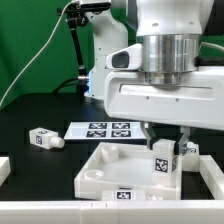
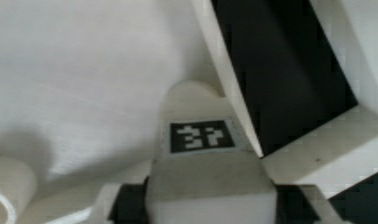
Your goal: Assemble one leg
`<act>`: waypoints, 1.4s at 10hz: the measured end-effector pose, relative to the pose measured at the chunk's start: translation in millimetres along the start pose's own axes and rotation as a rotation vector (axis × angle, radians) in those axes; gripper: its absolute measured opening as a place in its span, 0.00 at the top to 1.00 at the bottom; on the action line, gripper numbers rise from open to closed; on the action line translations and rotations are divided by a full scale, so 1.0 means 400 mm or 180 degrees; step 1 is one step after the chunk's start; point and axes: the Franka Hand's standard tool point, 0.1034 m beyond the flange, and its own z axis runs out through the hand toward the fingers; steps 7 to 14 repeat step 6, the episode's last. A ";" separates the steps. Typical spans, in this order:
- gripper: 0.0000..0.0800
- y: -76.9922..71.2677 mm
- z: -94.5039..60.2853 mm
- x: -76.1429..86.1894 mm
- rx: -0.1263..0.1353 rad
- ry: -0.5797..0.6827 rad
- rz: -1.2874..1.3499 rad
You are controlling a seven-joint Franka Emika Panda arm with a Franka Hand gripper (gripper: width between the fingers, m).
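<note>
Exterior view puts the arm's broad white wrist housing over the large white panel [image 1: 110,165], a square tray-like part with raised rim that lies on the black bench [image 1: 40,115]. Below the housing the end effector [image 1: 163,137] reaches down at the panel's corner on the exterior view's right, and between its dark fingers stands a leg [image 1: 163,165], upright, a black-and-white tag on its facing side, its foot at or just above the panel's corner; whether it touches cannot be told. A second leg [image 1: 44,139] lies on its side on the bench toward the exterior view's left, well apart from the panel. Behind the panel the marker board [image 1: 100,129] lies flat with its two rows of tags. Wrist view shows the grasped leg [image 2: 207,125] close up, its tag clear, tapering away from the camera between the two fingers [image 2: 159,195], which press on its sides, so the end effector is clenched on it. Beyond it spreads the panel's white floor [image 2: 79,80] and one rim edge, with the black bench past that.
</note>
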 end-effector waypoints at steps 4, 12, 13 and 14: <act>0.36 -0.002 -0.030 0.010 0.0015 0.0016 0.0042; 0.22 -0.006 -0.075 0.013 0.0060 0.0019 0.0025; 0.22 -0.006 -0.075 0.013 0.0060 0.0019 0.0025; 0.22 -0.006 -0.075 0.013 0.0060 0.0019 0.0025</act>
